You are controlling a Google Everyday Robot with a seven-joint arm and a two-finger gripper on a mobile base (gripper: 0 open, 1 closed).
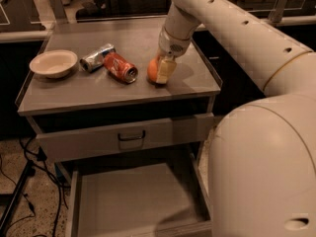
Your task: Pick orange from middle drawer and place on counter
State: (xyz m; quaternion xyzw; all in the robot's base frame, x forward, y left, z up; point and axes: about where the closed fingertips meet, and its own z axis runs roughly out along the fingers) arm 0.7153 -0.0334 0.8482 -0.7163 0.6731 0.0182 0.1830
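Observation:
The orange [153, 70] rests on the counter [98, 90] right of the red soda can. My gripper [162, 72] reaches down from the white arm, with a finger against the orange, which touches the counter top. The middle drawer [133, 201] is pulled out below, its bare grey floor empty; the arm hides its right part.
A red soda can [120, 67] and a crushed silver can [97, 57] lie on the counter left of the orange. A white bowl [53, 63] stands at the far left. The drawer front with the black loop handle [131, 136] sits above the open drawer. Cables lie on the floor at left.

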